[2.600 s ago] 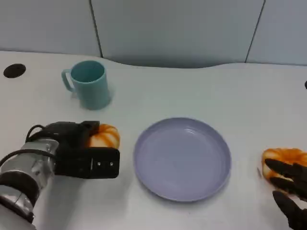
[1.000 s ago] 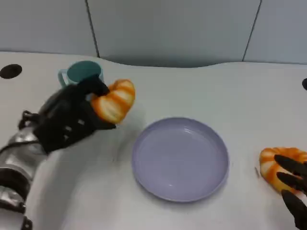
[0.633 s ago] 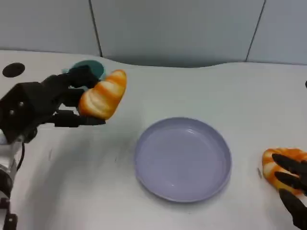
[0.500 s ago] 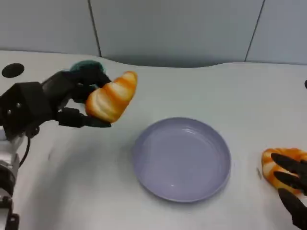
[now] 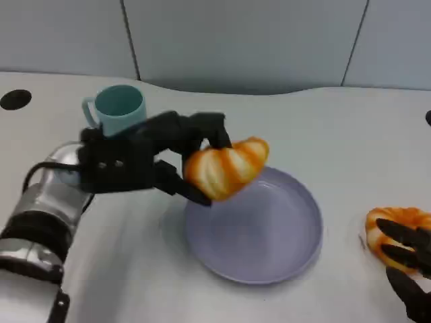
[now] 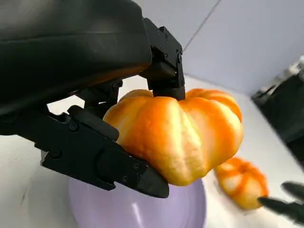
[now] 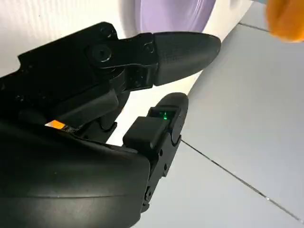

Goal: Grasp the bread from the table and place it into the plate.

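Left hand, grasping the bread between fingers above and thumb below, holds it lifted over the plate's rim at about 10 o'clock of the dish. The teal mug stands on the table at 11 o'clock from the plate, behind the hand. Right hand, at the plate's 3 o'clock, rests with spread fingers over a second bread that lies on the table; whether it actually grips this piece cannot be told.

Step in hand, as judged: transport and release. To do it well, carry the bread further toward the plate's centre, lower it until it nears the plate floor, then part the fingers, so the rounded loaf does not roll off the near rim.

The left wrist view shows the grasp itself: the bread pinched from both sides, with the plate directly below and the second bread beyond. The right wrist view shows the right hand's fingers extended, with a sliver of plate past them.
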Controlling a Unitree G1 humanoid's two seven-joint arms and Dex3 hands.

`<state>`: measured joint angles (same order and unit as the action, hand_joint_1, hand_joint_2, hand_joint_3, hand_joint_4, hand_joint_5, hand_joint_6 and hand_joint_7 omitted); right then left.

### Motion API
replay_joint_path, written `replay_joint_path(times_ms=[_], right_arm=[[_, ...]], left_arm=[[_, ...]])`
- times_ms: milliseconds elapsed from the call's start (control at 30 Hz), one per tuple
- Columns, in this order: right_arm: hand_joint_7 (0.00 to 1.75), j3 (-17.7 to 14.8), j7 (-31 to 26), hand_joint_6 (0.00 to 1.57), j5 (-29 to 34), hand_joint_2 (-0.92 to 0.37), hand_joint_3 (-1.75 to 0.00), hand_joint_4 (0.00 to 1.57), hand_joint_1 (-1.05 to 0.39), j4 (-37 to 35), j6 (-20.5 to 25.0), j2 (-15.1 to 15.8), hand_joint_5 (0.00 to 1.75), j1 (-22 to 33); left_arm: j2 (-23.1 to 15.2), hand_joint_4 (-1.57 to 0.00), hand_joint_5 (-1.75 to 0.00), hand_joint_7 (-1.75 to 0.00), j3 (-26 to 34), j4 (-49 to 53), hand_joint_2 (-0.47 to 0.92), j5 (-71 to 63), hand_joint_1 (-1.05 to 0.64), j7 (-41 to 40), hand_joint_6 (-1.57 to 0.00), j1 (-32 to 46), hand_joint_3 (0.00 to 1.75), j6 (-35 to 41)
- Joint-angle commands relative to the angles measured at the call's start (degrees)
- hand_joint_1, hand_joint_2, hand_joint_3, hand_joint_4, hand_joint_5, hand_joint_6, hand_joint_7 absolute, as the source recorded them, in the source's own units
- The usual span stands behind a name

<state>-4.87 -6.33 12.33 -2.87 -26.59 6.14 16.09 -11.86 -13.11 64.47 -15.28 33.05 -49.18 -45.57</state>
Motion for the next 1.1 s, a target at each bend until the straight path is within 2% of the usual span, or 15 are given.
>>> replay_joint_path(times_ms=[33, 233, 500, 533, 567, 600, 633, 700, 733, 833, 900, 967, 1000, 1033, 1100], right_arm=[[0.0, -0.08, -0.41, 0.85, 0.51, -0.92, -0.36, 0.95, -0.4, 1.3, 0.39, 0.47, 0.02, 0.48], [0.0, 0.02, -0.93, 0.84, 0.48, -0.92, -0.36, 0.95, -0.39, 1.64, -0.06, -0.14, 0.02, 0.84], [0.0, 0.22, -1.67, 0.83, 1.53, -0.92, -0.37, 0.95, -0.38, 2.5, 0.22, -0.47, 0.01, 1.3], [0.0, 0.22, -1.83, 0.84, 1.38, -0.92, -0.37, 0.95, -0.38, 2.26, -0.18, -0.59, 0.01, 1.17], [0.0, 0.2, -2.02, 0.84, 1.16, -0.92, -0.37, 0.95, -0.38, 1.97, -0.74, -0.75, 0.01, 1.05], [0.01, 0.18, -2.21, 0.84, 0.97, -0.92, -0.36, 0.95, -0.37, 1.98, -0.85, -0.98, 0.02, 1.03], [0.01, 0.17, -2.32, 0.85, 0.86, -0.92, -0.36, 0.96, -0.37, 2.01, -0.89, -1.14, 0.02, 1.04], [0.01, 0.15, -2.49, 0.85, 0.99, -0.92, -0.35, 0.96, -0.37, 2.26, -0.72, -1.36, 0.02, 1.13], [0.0, 0.15, -2.59, 0.85, 1.12, -0.92, -0.35, 0.96, -0.37, 2.35, -0.69, -1.41, 0.02, 1.17], [0.0, 0.11, -3.35, 0.85, 1.4, -0.92, -0.35, 0.96, -0.36, 2.23, -1.17, -1.68, 0.01, 1.11], [0.0, 0.0, -4.42, 0.85, 1.71, -0.92, -0.34, 0.97, -0.35, 1.81, -1.97, -2.05, 0.02, 0.94], [0.0, -0.12, -5.69, 0.85, 2.28, -0.92, -0.33, 0.97, -0.35, 1.46, -2.62, -2.36, 0.02, 0.8], [0.01, -0.24, -6.6, 0.85, 2.62, -0.92, -0.33, 0.98, -0.34, 1.29, -2.93, -2.67, 0.02, 0.72], [0.01, -0.35, -7.4, 0.85, 2.82, -0.92, -0.32, 0.98, -0.34, 1.06, -3.28, -2.94, 0.03, 0.62], [0.01, -0.51, -8.62, 0.86, 3.12, -0.92, -0.32, 0.99, -0.33, 0.57, -3.86, -3.33, 0.03, 0.41]], left_arm=[[1.37, -0.83, -1.75, -1.75, -4.07, 0.38, 0.88, -5.57, -0.14, -5.33, -0.62, -1.48, 0.05, 1.18], [2.7, -0.83, -1.75, -1.75, -9.24, 1.09, 0.89, -12.85, -0.13, -13.23, -0.61, -2.21, 0.06, 2.4], [4.18, -0.83, -1.75, -1.75, -13.77, 4.24, 0.89, -18.17, -0.06, -21.65, -0.71, -3.39, 0.09, 1.59], [4.48, -0.86, -1.75, -1.75, -14.92, 4.65, 0.75, -19.66, -0.03, -23.73, -0.73, -3.61, 0.45, 1.96], [4.74, -0.87, -1.75, -1.75, -16.35, 4.99, 0.65, -21.56, -0.04, -26.13, -0.73, -3.92, 0.7, 2.48], [4.94, -0.87, -1.75, -1.75, -17.86, 5.31, 0.58, -23.53, -0.08, -28.78, -0.71, -4.23, 0.83, 2.95], [5.06, -0.86, -1.75, -1.75, -18.85, 5.62, 0.55, -24.8, -0.09, -30.59, -0.69, -4.48, 0.86, 3.21], [5.08, -0.86, -1.75, -1.75, -20.27, 6.16, 0.53, -26.55, -0.1, -33.72, -0.67, -4.79, 0.88, 3.07], [5.06, -0.84, -1.75, -1.75, -20.81, 6.4, 0.57, -27.18, -0.12, -35.01, -0.63, -4.89, 0.77, 2.86], [4.69, -0.81, -1.75, -1.75, -22.22, 7.1, 0.62, -28.28, -0.14, -34.96, -0.59, -5.95, 0.63, 2.38], [4.01, -0.42, -1.65, -1.46, -23.09, 7.35, 0.76, -28.47, -0.36, -31.71, -0.39, -7.4, 0.2, 1.35], [3.49, -0.33, -1.62, -1.36, -23.64, 7.21, 0.81, -28.4, -0.41, -29.54, -0.35, -8.37, 0.07, 0.23], [3.12, -0.25, -1.25, -0.95, -23.87, 6.94, 0.84, -28.36, -0.52, -28.43, -0.37, -8.93, 0.04, -0.65], [2.8, -0.23, -1.06, -0.66, -23.98, 6.69, 0.85, -28.22, -0.58, -27.33, -0.43, -9.44, 0.02, -1.43], [2.31, -0.15, -0.87, -0.33, -24.05, 6.17, 0.87, -27.94, -0.66, -25.53, -0.46, -10.31, 0.01, -2.4]])
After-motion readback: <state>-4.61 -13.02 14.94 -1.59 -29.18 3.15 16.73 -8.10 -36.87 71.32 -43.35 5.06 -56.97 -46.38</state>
